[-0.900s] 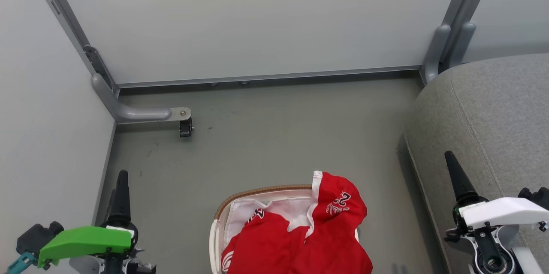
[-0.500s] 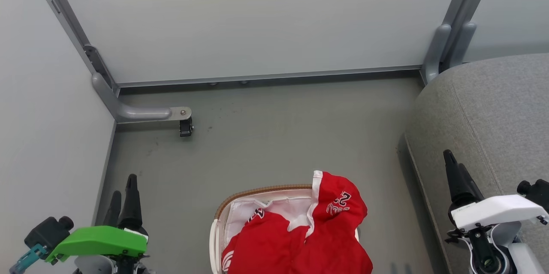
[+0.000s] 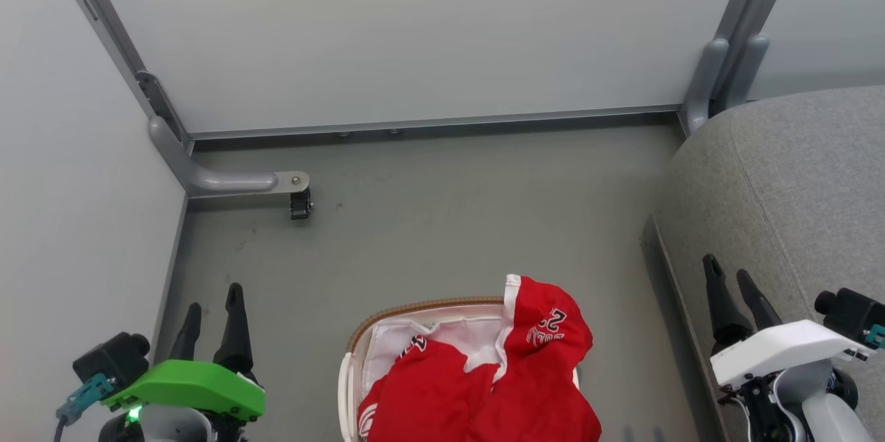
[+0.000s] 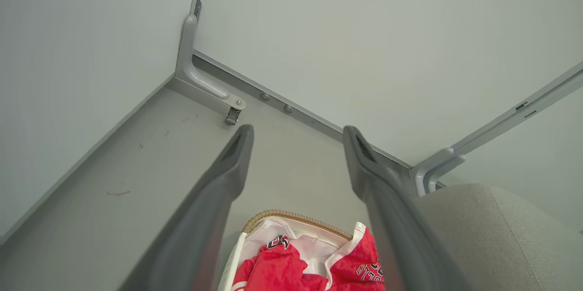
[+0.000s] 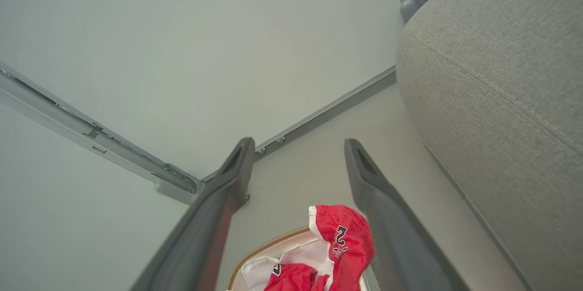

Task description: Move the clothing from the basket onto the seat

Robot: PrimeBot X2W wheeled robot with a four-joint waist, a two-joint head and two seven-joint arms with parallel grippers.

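Clothing: soft red heap in the white basket, near centre, one fold over its far-right rim | left hand: parted, empty, left of basket | right hand: parted, empty, right of basket by grey woven seat | judgement: right hand better placed.

Left hand and right hand stayed open (drifting inward).

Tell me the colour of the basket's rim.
Brown, woven-look. The basket's rim shows best in the left wrist view.
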